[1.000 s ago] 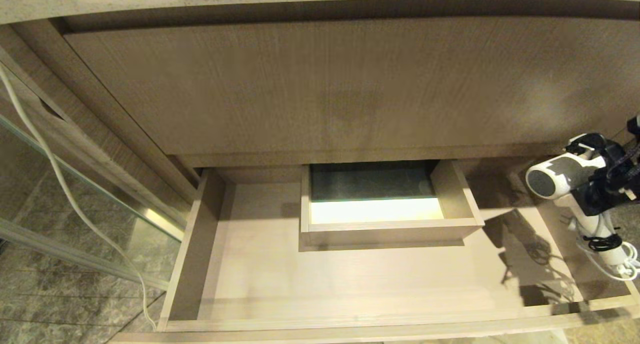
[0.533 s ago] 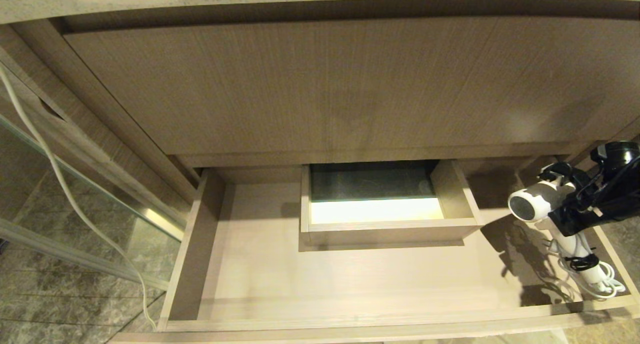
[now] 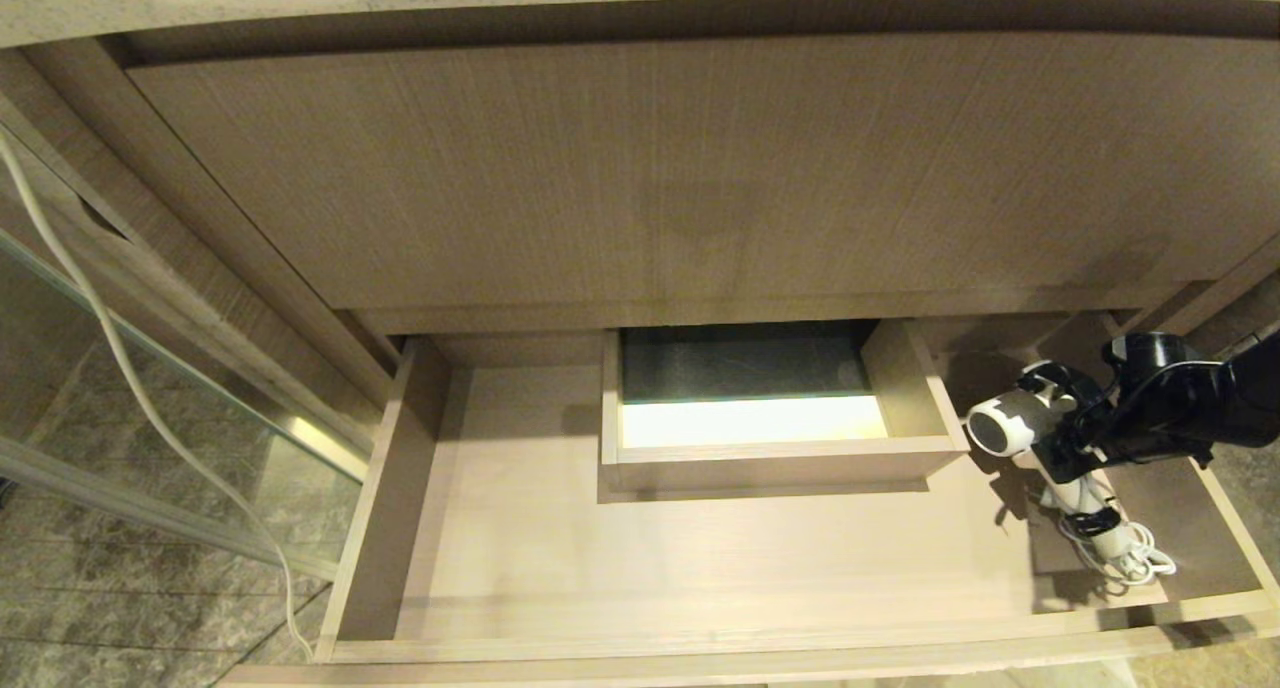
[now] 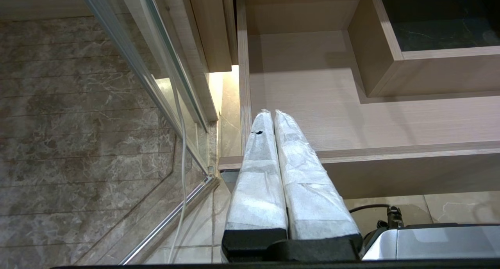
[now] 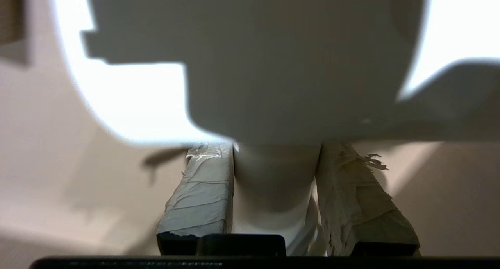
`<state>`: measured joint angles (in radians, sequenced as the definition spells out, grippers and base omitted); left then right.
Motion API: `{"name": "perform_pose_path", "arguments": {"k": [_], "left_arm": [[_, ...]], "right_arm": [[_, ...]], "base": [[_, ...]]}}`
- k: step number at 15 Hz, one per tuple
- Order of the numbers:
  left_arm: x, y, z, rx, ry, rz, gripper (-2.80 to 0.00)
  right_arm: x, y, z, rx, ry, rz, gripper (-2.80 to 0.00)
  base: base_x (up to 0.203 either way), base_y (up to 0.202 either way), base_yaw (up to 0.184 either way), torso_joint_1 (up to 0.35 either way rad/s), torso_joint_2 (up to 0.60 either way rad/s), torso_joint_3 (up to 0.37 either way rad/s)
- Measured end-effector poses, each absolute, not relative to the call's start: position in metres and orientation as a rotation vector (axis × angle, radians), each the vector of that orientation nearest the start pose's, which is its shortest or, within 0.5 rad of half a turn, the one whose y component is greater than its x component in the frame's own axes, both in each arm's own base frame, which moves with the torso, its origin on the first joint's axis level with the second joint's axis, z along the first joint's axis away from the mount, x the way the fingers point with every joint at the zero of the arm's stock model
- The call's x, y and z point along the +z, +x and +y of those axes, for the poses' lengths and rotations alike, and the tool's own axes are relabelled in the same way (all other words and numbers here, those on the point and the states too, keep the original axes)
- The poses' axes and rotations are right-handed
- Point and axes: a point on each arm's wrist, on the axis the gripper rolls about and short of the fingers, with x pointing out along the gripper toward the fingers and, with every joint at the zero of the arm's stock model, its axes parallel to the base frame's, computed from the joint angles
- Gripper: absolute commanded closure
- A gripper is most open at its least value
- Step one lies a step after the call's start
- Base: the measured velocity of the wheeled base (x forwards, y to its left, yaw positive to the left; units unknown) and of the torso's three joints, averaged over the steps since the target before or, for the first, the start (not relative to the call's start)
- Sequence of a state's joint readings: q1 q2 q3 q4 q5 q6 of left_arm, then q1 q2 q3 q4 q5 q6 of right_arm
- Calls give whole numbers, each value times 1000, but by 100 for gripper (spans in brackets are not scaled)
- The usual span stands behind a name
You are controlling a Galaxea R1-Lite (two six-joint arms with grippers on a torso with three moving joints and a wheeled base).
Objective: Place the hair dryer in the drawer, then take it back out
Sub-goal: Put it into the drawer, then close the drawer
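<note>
Holding the hair dryer [image 3: 1010,423] by its handle, my right gripper [image 3: 1068,446] hangs just right of the drawer's [image 3: 380,528] boxed cut-out [image 3: 780,458]; left gripper [image 4: 272,116] pressed together.

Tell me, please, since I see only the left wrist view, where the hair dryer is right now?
Observer: The head view shows the hair dryer over the right end of the drawer, beside the boxed cut-out.
Operator: Is anything holding it?
Observer: Yes, the right gripper; in its wrist view both fingers clamp the handle.
Operator: And the cord?
Observer: The cord hangs bundled at the handle's end, low by the drawer floor; I cannot tell whether it touches.
</note>
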<state>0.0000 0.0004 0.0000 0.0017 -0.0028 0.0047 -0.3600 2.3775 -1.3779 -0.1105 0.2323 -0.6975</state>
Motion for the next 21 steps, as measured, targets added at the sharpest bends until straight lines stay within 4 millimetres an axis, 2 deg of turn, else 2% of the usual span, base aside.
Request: {"name": "perform_pose_path", "arguments": {"k": [2, 3, 6, 8, 11, 14, 15, 18, 19, 21], "left_arm": [[75, -23, 0, -3, 5, 2, 0], [75, -23, 0, -3, 4, 2, 0], [75, -23, 0, -3, 5, 2, 0], [75, -23, 0, -3, 4, 2, 0], [75, -23, 0, -3, 4, 2, 0], [75, -23, 0, -3, 5, 2, 0], [75, -23, 0, -3, 4, 2, 0], [75, -23, 0, -3, 4, 2, 0], [75, -23, 0, -3, 4, 2, 0], [75, -23, 0, -3, 5, 2, 0]], "right_arm": [[5, 424, -149, 192, -427, 814, 0], [0, 428, -149, 190, -439, 791, -280], [-5, 427, -146, 195, -437, 795, -280], [11, 421, -144, 187, -439, 787, -280], [68, 396, -143, 150, -453, 740, -280], [132, 343, -137, 105, -447, 725, -280], [148, 320, -133, 89, -433, 732, 0], [173, 246, -115, 5, -313, 768, 0], [174, 220, -105, -23, -259, 800, 0], [160, 172, -85, -77, -180, 923, 0]], "base": [[0, 0, 0, 0, 0, 0], [0, 0, 0, 0, 0, 0], [0, 0, 0, 0, 0, 0], [0, 0, 0, 0, 0, 0], [0, 0, 0, 0, 0, 0], [0, 0, 0, 0, 0, 0], [0, 0, 0, 0, 0, 0], [0, 0, 0, 0, 0, 0], [0, 0, 0, 0, 0, 0], [0, 0, 0, 0, 0, 0]]}}
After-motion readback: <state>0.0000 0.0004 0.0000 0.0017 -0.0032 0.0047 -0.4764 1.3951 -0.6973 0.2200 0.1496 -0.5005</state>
